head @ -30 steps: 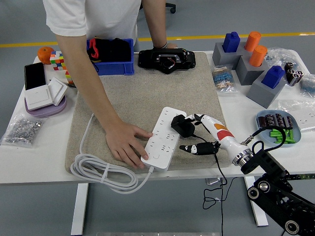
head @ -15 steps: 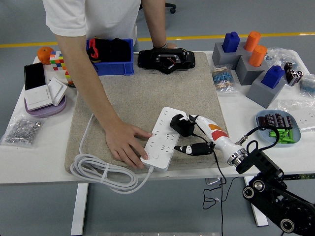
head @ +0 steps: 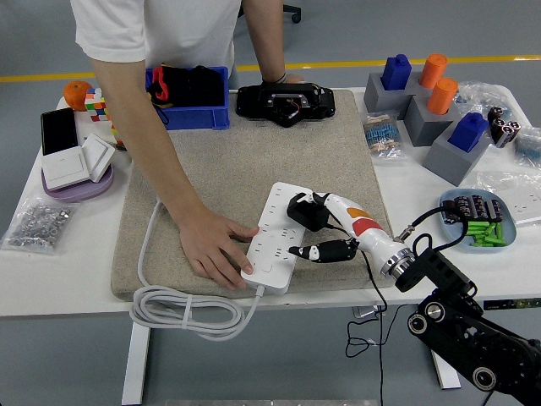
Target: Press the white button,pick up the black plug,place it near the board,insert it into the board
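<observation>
My right hand (head: 325, 228) grips the black plug (head: 306, 211) over the white board (head: 272, 241). A person's hand (head: 211, 248) steadies the board's left side. I can read no lettering.

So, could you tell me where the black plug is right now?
In the head view, the black plug is held in the right robot hand, over the white power strip's right side, centre-right on the mat.

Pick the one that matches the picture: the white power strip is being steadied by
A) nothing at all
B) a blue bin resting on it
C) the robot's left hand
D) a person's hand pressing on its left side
D: a person's hand lies flat against the left side of the white power strip, while the robot's right hand holds the black plug over it.
</observation>
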